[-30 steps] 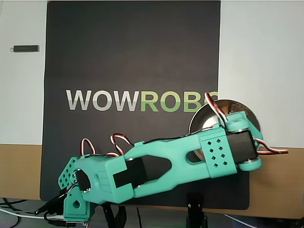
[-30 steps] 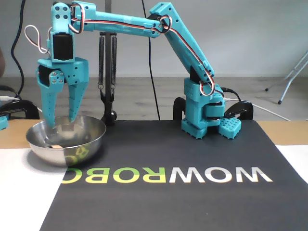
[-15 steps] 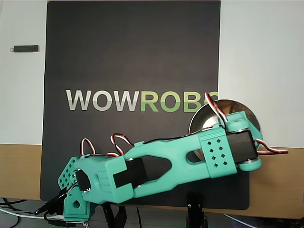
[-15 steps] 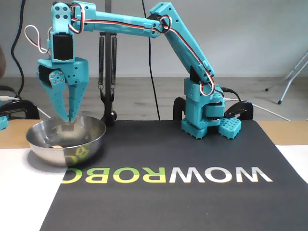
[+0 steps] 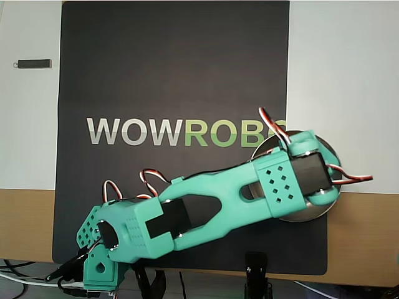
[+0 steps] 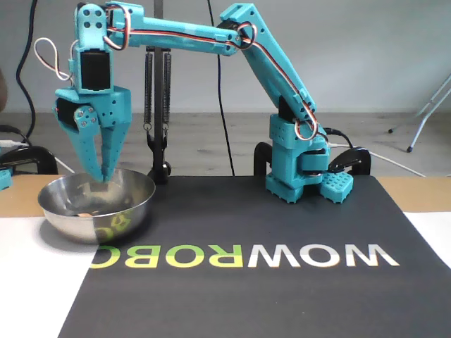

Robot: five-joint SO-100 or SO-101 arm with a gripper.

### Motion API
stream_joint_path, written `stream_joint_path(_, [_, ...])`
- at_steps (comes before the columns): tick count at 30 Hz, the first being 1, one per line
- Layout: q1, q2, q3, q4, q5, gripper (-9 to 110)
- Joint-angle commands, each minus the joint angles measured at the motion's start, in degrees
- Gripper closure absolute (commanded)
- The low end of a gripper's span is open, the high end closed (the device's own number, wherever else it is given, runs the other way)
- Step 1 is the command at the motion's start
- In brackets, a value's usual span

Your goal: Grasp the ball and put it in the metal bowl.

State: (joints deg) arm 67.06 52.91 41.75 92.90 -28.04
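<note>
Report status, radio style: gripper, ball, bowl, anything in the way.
Gripper shut, empty, above the metal bowl. Ball lies inside the bowl. Nothing in the way.

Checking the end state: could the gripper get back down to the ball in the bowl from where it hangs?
Probably yes. The gripper, jaws closed, hangs right above the metal bowl; the ball lies inside on the bottom, nothing covering it.
</note>
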Motion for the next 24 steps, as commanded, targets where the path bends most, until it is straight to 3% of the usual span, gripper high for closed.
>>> stream_joint_path(1, [-1.49,6.15,-1.58,2.11,-0.26,101])
stream_joint_path(13, [-12.04,25.22,19.78,2.72,0.18,101])
stream_joint_path(24, [-32.17,42.80,41.40,-1.85,3.34,101])
